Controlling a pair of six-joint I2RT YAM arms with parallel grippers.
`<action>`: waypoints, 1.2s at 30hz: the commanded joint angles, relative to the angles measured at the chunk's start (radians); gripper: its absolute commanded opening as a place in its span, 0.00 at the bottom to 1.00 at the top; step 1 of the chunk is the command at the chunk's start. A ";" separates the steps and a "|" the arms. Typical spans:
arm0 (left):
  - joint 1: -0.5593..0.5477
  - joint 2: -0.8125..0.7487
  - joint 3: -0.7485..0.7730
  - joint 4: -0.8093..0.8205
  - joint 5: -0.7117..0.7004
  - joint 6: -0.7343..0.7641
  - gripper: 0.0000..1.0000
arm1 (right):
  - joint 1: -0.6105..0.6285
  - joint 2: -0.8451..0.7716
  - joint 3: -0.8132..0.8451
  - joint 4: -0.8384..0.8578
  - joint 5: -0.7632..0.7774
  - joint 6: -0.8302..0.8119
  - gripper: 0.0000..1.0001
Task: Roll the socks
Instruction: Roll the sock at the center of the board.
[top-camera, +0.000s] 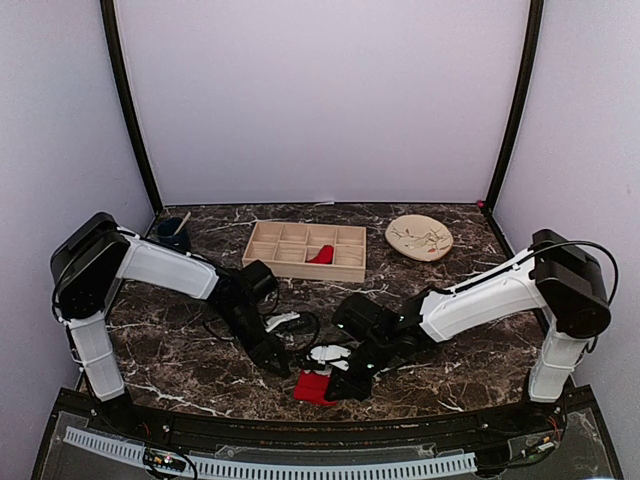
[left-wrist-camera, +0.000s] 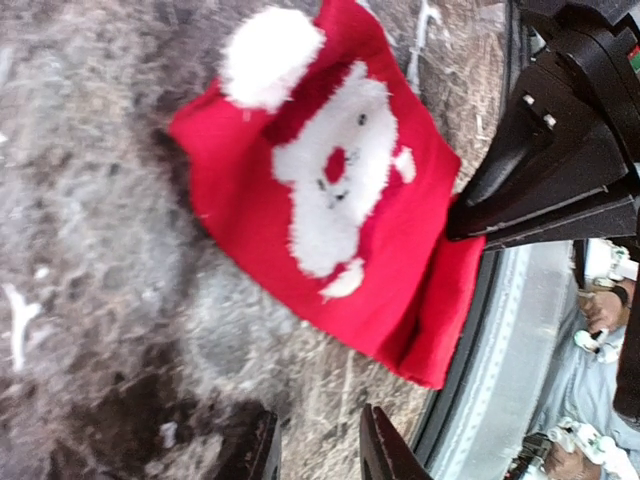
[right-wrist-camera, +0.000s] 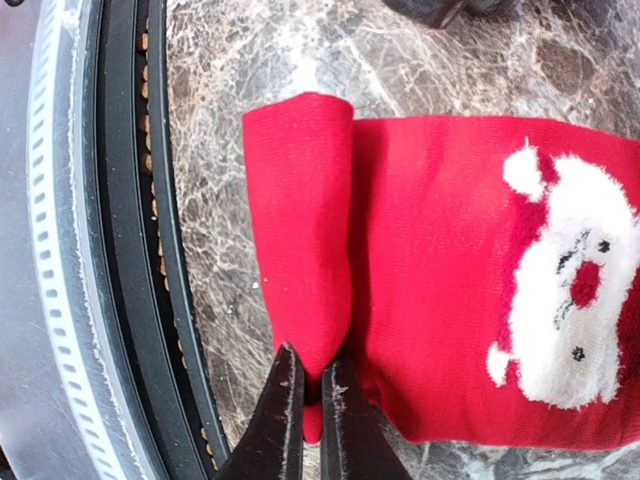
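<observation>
The wooden tray (top-camera: 300, 271) stands on the dark marble table (top-camera: 180, 365), and one red sock (top-camera: 321, 255) lies inside it, in a compartment close to the tray's middle. The other one, the Santa sock (right-wrist-camera: 440, 260), is outside the tray, well apart from it on the side towards the arm bases. It lies flat on the table, near the black rim (right-wrist-camera: 125, 250) that closes the table on that side. This sock is bright red, with a white Santa face and a white fluffy ball on it. Its end that is farthest from the tray is turned over onto the rest of the fabric, so there is one thick fold along that edge. The right gripper (right-wrist-camera: 312, 400) is clenched on a corner of this fold: its two black fingers stand almost together, with the red fabric pinched between them. The left gripper (left-wrist-camera: 316, 455) is on the same side of the tray, just beside the Santa sock. Its jaws stand apart, only the marble shows between them, and they grasp nothing. A beige plate (top-camera: 419, 238) lies to the right of the tray, and a dark cup (top-camera: 172, 233) with a stick in it stands to the left of the tray
</observation>
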 joint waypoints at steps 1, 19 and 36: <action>0.008 -0.039 -0.044 0.020 -0.205 -0.034 0.29 | -0.012 0.028 0.012 -0.028 -0.026 0.055 0.05; -0.108 -0.473 -0.314 0.442 -0.569 -0.237 0.28 | -0.076 0.086 0.062 -0.091 -0.182 0.093 0.04; -0.374 -0.581 -0.449 0.595 -0.651 -0.177 0.32 | -0.132 0.143 0.111 -0.164 -0.318 0.084 0.05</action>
